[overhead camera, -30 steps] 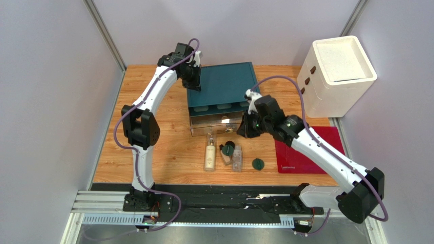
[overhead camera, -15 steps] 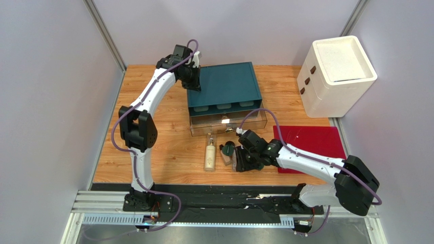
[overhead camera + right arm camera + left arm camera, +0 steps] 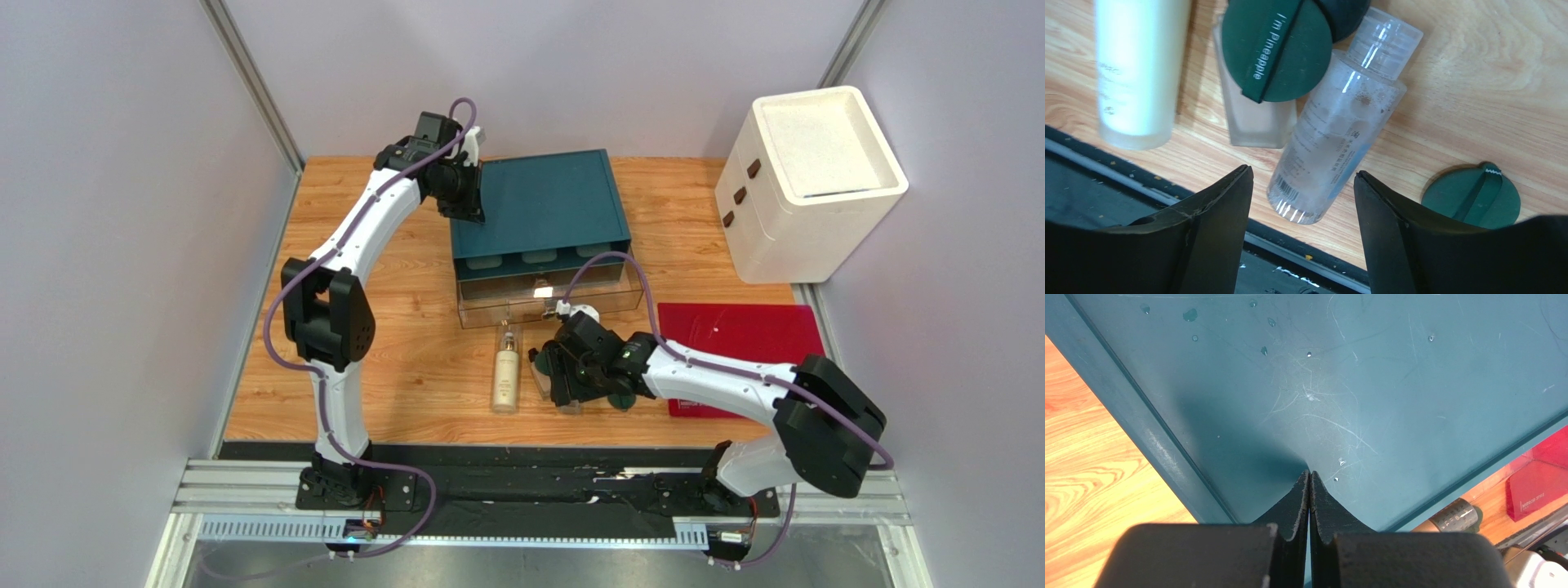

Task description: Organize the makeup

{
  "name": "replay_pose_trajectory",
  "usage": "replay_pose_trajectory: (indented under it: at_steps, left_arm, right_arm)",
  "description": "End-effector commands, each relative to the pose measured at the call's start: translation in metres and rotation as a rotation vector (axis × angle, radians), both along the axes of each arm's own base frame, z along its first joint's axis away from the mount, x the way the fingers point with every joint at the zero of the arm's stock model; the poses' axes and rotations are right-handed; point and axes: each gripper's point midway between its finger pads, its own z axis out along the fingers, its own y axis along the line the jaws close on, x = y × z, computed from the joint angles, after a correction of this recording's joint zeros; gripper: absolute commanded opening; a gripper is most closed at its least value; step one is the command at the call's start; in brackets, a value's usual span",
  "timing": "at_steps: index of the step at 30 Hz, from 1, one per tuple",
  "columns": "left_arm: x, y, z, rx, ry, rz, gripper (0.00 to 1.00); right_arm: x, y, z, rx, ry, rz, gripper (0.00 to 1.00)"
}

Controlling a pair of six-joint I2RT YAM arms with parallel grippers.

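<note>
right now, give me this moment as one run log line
left gripper: shut, tips at teal box top | right gripper: open over lying clear bottle, not gripping | stage: pre-grasp

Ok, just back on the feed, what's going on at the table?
The right end effector hangs open over a clear plastic bottle lying on the table, nothing gripped. Beside it lie a cream bottle, a frosted tube and two dark green discs. The left end effector is shut, its tip against the teal box top.
</note>
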Motion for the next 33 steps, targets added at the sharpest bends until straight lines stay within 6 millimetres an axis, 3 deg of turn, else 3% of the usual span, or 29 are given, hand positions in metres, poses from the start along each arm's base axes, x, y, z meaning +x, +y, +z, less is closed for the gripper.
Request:
replay_pose_trajectory:
  at_steps: [1, 4, 5, 7, 8, 13, 22, 28, 33]
  left_arm:
    - [-0.072, 0.033, -0.088, 0.202, 0.387, -0.025, 0.00]
    - [-0.072, 0.033, -0.089, 0.202, 0.386, -0.030, 0.00]
    - [-0.071, 0.033, -0.090, 0.204, 0.385, -0.030, 0.00]
    - [-0.071, 0.033, -0.090, 0.205, 0.387, -0.032, 0.00]
    - [-0.071, 0.033, -0.090, 0.207, 0.386, -0.033, 0.00]
    - [-0.070, 0.031, -0.088, 0.195, 0.387, -0.031, 0.00]
    - [-0.069, 0.029, -0.090, 0.186, 0.394, -0.026, 0.00]
    - [-0.069, 0.027, -0.090, 0.178, 0.399, -0.032, 0.00]
    - [-0.068, 0.024, -0.087, 0.164, 0.401, -0.031, 0.00]
  right_arm:
    - [0.015, 0.007, 0.003, -0.030, -0.057, -0.051, 0.63]
    - [0.014, 0.004, -0.007, -0.100, -0.054, -0.053, 0.60]
    - [0.012, 0.001, -0.011, -0.128, -0.046, -0.055, 0.49]
    - [0.012, 0.000, -0.014, -0.175, -0.063, -0.059, 0.41]
    - [0.011, -0.003, -0.014, -0.192, -0.068, -0.058, 0.29]
    - [0.003, -0.006, 0.002, -0.224, -0.117, -0.039, 0.02]
    - [-0.018, -0.055, 0.036, -0.291, -0.153, -0.038, 0.00]
    - [-0.011, -0.062, 0.097, -0.203, -0.306, 0.018, 0.00]
    - [0.025, -0.075, 0.175, -0.180, -0.642, 0.049, 0.00]
